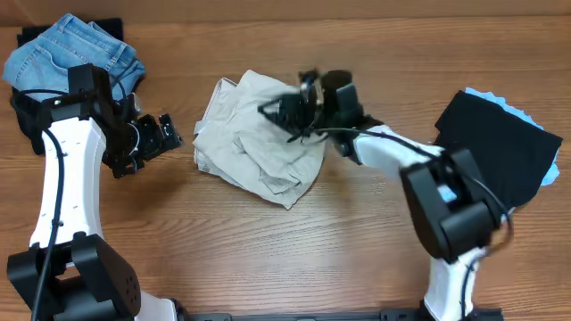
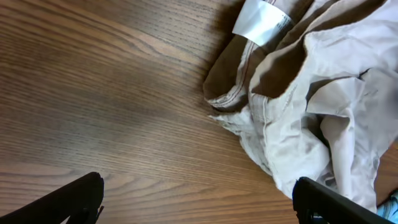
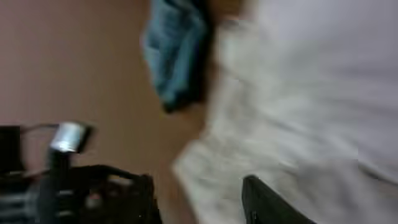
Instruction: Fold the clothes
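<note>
task's thing: the beige trousers (image 1: 254, 143) are seen crumpled in a heap at the middle of the wooden surface (image 1: 357, 241), with nothing folded yet.
lie of the heap: no clean long axis can be read; the bulk is spread loosely from far-left to near-right in the overhead view. a white label (image 2: 261, 22) and a stitched band edge are shown at the side facing the left arm.
left end effector: the left end effector (image 1: 165, 134) is held released, its fingers (image 2: 74, 199) wide apart at the bottom corners of the left wrist view, with bare wood between them. it is placed just beside the heap's left edge, not touching; the trousers lie to its right.
right end effector: the right end effector (image 1: 290, 111) is placed over the far-right part of the heap and is blurred in both views. it is part open above the cloth, not clenched on it.
nearer arm: the right one, judged to be above the fabric; the left is near but apart.
step judged: the heap is likely to need spreading flat before any fold; an edge on each side would have to be taken and drawn apart.
risk: several layers may be caught at once in so bunched a pile.
other things: blue jeans (image 1: 76, 49) at the far-left corner; a black garment (image 1: 500, 152) on a pale blue cloth (image 1: 504, 100) at the right, both well apart from the heap.
</note>
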Action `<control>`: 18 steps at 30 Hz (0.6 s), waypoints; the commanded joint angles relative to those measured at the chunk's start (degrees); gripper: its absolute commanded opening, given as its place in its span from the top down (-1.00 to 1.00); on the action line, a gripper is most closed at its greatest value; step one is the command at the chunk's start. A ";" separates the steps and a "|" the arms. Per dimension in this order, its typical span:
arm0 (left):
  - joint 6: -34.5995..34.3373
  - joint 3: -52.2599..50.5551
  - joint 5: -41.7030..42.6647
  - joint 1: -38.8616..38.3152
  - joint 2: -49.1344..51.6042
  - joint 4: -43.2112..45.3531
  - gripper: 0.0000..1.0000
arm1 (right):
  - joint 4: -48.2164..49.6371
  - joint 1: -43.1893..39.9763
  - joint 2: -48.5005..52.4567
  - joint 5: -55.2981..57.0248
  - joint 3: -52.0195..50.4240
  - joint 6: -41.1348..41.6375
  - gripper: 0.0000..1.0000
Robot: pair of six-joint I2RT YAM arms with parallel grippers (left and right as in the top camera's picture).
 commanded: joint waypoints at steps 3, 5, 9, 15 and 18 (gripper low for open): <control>0.63 0.02 -0.15 -0.44 -0.44 0.55 -1.00 | 1.09 1.99 -4.33 -1.42 0.42 5.70 0.03; 0.61 0.02 -0.13 -0.44 -0.44 0.55 -1.00 | -1.99 5.51 -2.45 -0.26 0.42 4.02 0.04; 0.66 0.02 -0.15 -0.44 -0.44 -0.24 -1.00 | -4.59 11.96 6.56 5.07 0.42 5.07 0.03; 0.70 0.02 -0.17 -0.44 -0.46 -0.48 -1.00 | -0.63 12.09 11.13 0.09 0.44 4.13 0.42; 1.09 0.02 -0.20 -0.44 -0.44 -0.44 -1.00 | 3.23 9.57 1.62 -2.60 0.46 7.58 0.41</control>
